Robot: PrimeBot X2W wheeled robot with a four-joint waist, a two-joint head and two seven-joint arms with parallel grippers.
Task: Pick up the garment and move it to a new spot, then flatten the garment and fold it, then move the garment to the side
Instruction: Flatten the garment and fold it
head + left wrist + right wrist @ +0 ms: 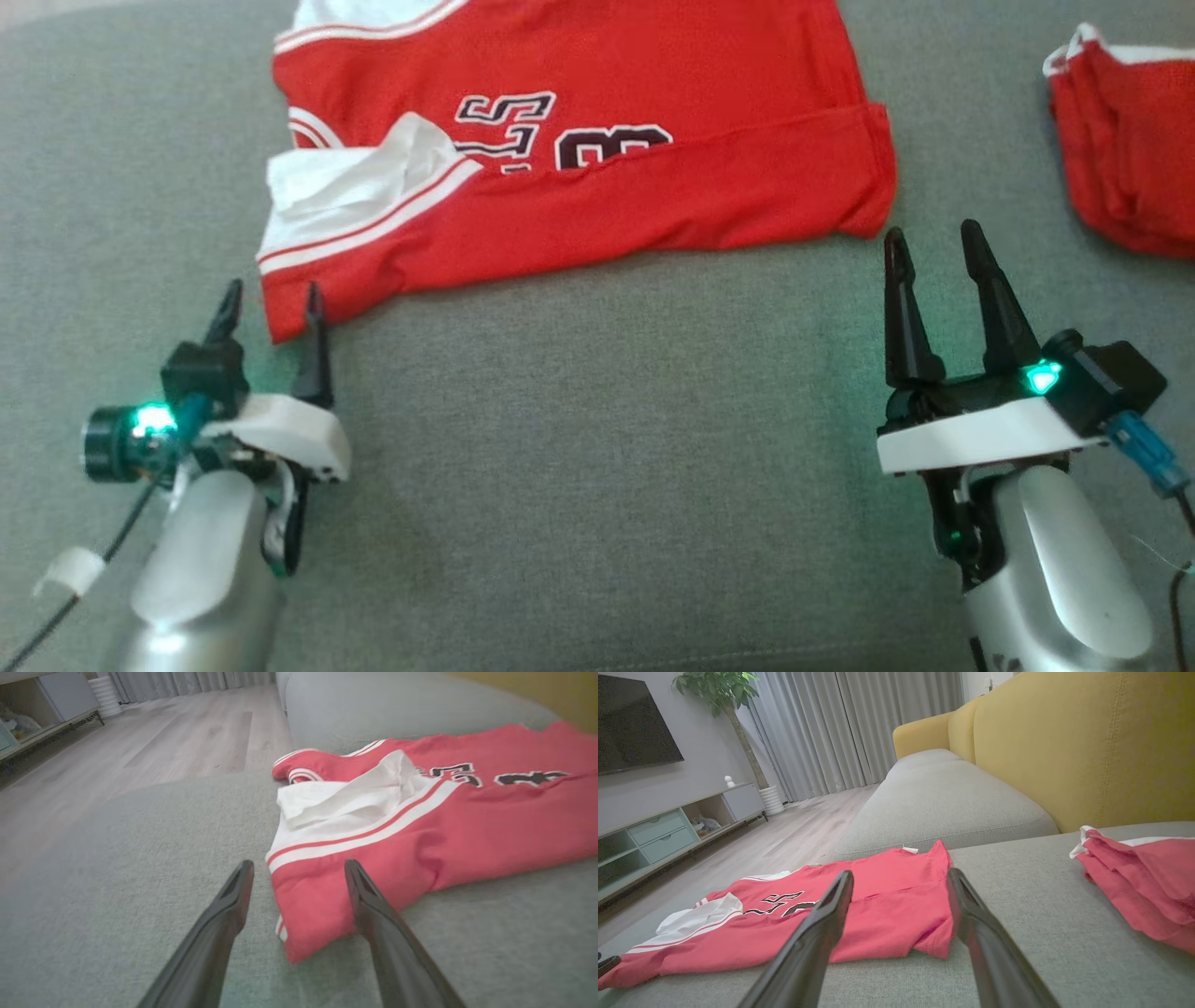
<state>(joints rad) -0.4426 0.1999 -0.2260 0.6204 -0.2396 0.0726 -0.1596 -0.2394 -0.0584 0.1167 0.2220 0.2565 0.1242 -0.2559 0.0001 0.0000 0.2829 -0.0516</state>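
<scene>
Wide grey sofa cushion [607, 448] up front, with plenty of bare fabric along its near side between the two arms. The red jersey [672, 196] lies spread across the far half, a fold lapping over its numbers, its near edge running side to side. A bare strip separates its right edge from a second red garment [1130, 159]. Left gripper [273, 294] gapes wide and empty, fingers straddling the jersey's near-left corner. Right gripper [934, 235] is equally wide and empty, tips just short of the near-right corner.
</scene>
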